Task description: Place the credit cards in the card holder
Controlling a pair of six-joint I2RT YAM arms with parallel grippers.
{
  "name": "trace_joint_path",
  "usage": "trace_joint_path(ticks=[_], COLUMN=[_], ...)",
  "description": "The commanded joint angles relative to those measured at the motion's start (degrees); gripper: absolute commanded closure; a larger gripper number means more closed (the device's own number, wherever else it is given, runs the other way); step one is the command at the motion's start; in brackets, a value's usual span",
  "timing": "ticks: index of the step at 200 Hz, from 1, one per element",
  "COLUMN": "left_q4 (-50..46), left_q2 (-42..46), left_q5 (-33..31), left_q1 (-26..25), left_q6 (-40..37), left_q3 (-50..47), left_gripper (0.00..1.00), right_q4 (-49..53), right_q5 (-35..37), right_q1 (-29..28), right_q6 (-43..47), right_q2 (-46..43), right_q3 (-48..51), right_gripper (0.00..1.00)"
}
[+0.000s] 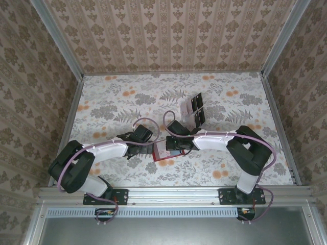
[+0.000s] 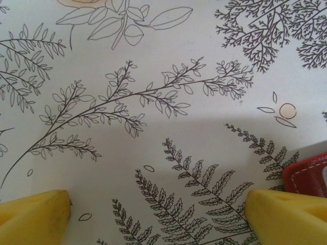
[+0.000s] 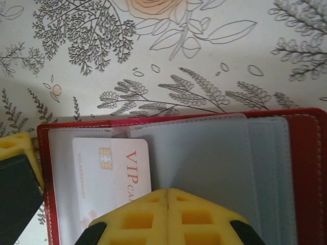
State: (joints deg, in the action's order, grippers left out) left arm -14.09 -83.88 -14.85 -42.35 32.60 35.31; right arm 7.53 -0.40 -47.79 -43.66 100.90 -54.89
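The red card holder lies open on the tabletop, dark credit cards at its 1 o'clock: let the right pincer, pressed together over the clear sleeves, pin it flat while the spread left pincer at 9 o'clock steadies its edge.

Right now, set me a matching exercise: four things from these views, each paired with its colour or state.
Things:
1. left gripper
2. right gripper
3. wallet
4. card

States:
a. red, lying open
b. jaws shut
c. pale, in a clear sleeve
d. jaws wide apart

Pairs: 1-d, 2-b, 3-a, 4-c
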Motion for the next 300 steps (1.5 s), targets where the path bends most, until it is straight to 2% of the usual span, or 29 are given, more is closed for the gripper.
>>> trace_joint_path(ticks=[1,76,125,153,176,227,300], left_q4=[5.0,5.3,4.9,4.0,3.1,1.7,-0.5], left_q2=[-4.6,-5.5,-5.9,-3.6,-0.6,6.4,13.2], left_q5=[5.3,5.5,6.0,6.4,7.1,10.9,12.8], left_q1=[-0.4,-0.5,1.7,4.5,6.7,11.9,13.9], left_q6=[-0.2,-0.7,-2.7,-4.3,-5.0,-3.3,-1.5], left_q3=[-1.1,0.0,2.0,3.2,3.7,1.3,-3.2], left_gripper=[0.00,0.00,0.00,0.00,0.00,0.00,0.00], right_q4=[0.3,0.0,-3.0,-5.3,-6.3,-8.1,-11.1], right_q5=[-1.0,-1.7,0.5,1.0,1.0,0.6,0.8], right_q1=[-1.1,-3.2,-2.8,-2.8,-2.8,-3.6,-4.4], right_q6=[-0.6,-1.9,-5.0,-7.0,-8.1,-9.7,-11.8], right_q2=[2.1,4.4,-1.7,-5.0,-6.6,-6.8,-2.0], right_q3=[-2.6,-4.7,1.0,4.1,5.5,6.8,6.4], right_gripper=[0.98,0.98,0.82,0.79,0.79,0.90,0.92])
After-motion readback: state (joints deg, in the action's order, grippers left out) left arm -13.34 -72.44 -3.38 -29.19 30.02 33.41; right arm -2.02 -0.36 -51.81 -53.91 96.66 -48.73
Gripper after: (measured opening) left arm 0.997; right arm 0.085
